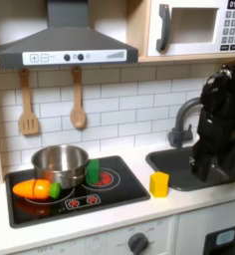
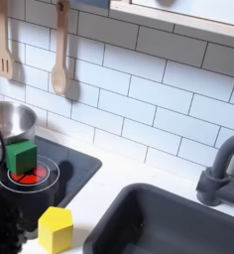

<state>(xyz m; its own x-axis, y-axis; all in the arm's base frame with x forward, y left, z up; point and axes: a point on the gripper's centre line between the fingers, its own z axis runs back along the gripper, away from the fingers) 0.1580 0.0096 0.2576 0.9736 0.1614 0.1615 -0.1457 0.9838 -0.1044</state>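
Observation:
In the first exterior view my black arm hangs over the sink (image 1: 179, 159) at the right, and its gripper (image 1: 203, 171) points down into the basin. The dark fingers merge with the arm, so open or shut is unreadable, and I see nothing held. The nearest object is a yellow block (image 1: 159, 183) (image 2: 56, 228) standing on the white counter between stove and sink, to the gripper's left in the first exterior view. On the stove's red burner stands a green block (image 1: 93, 171) (image 2: 21, 156).
A steel pot (image 1: 60, 164) (image 2: 10, 121) and a toy carrot (image 1: 35, 188) sit on the black stove (image 1: 110, 194). The grey faucet (image 1: 179, 118) (image 2: 223, 169) rises behind the sink. A wooden spatula (image 1: 28, 105) and spoon (image 1: 78, 100) hang on the tiled wall.

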